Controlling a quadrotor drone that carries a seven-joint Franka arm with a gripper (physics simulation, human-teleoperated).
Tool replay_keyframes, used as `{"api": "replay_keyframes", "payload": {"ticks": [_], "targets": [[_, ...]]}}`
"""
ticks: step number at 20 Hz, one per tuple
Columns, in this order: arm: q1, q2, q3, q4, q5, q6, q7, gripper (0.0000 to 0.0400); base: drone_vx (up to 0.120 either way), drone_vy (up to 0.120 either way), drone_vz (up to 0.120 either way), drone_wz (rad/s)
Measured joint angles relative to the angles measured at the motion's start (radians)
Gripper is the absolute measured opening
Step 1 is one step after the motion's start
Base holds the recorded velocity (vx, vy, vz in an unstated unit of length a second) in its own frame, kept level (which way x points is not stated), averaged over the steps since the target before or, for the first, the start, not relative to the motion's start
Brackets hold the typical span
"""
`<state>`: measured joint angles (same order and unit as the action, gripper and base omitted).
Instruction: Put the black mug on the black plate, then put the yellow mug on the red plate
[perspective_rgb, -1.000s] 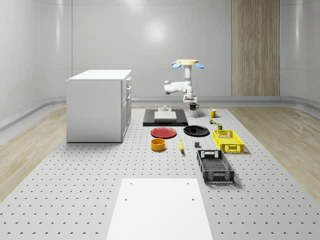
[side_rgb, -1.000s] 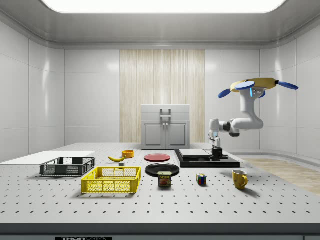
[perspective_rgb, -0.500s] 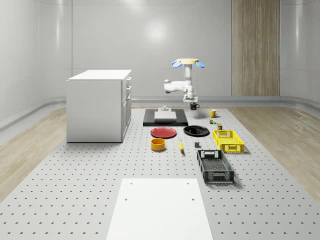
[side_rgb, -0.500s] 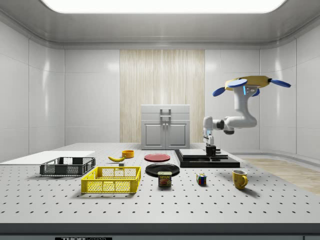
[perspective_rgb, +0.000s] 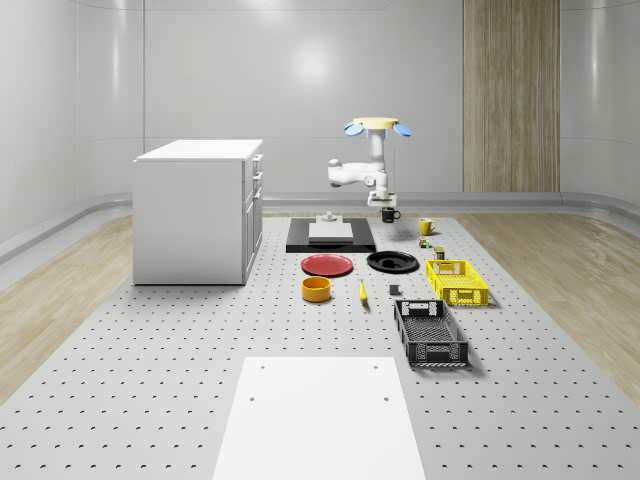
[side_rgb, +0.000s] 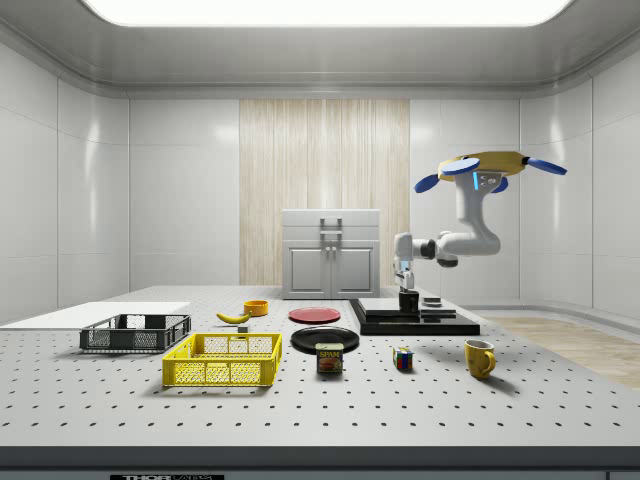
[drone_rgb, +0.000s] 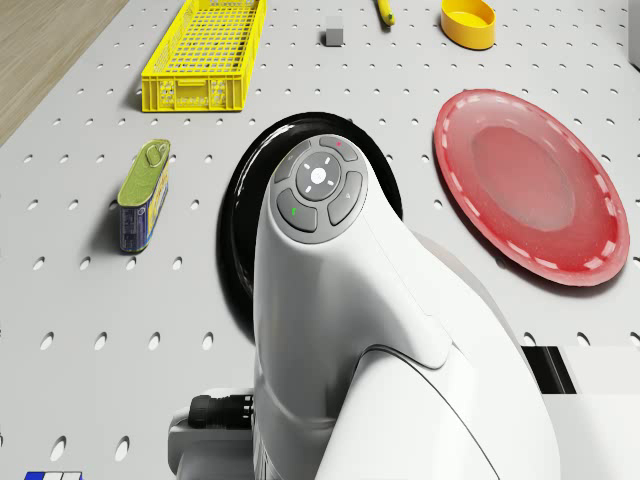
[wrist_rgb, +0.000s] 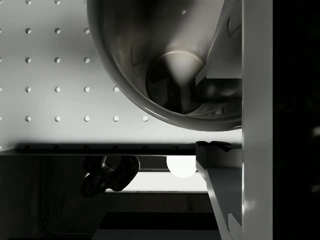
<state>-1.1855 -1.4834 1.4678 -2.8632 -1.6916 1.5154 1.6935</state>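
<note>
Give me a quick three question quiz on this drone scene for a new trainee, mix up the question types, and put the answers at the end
1. True or false: the black mug already rests on the black plate.
2. Multiple choice: in the whole-scene view, what lies directly at the black plate's left? A) red plate B) yellow crate C) black crate
3. Fill in: the yellow mug stands on the ____, not on a plate.

Key:
1. False. The gripper holds the mug in the air, with the drone hovering near the black platform.
2. A
3. table
</note>
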Motion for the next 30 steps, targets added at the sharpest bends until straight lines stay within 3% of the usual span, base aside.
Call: {"api": "replay_keyframes", "payload": {"ticks": [7, 11, 30], "targets": [[-0.002, -0.018, 0.002, 0.000, 0.007, 0.017, 0.002, 0.0110, 0.120, -0.006, 0.000, 0.000], [-0.003, -0.027, 0.003, 0.001, 0.011, 0.025, 0.003, 0.0110, 0.120, -0.100, 0.000, 0.000], [-0.007, -0.064, 0.008, 0.001, 0.025, 0.059, 0.006, 0.0110, 0.120, 0.000, 0.000, 0.000]]}}
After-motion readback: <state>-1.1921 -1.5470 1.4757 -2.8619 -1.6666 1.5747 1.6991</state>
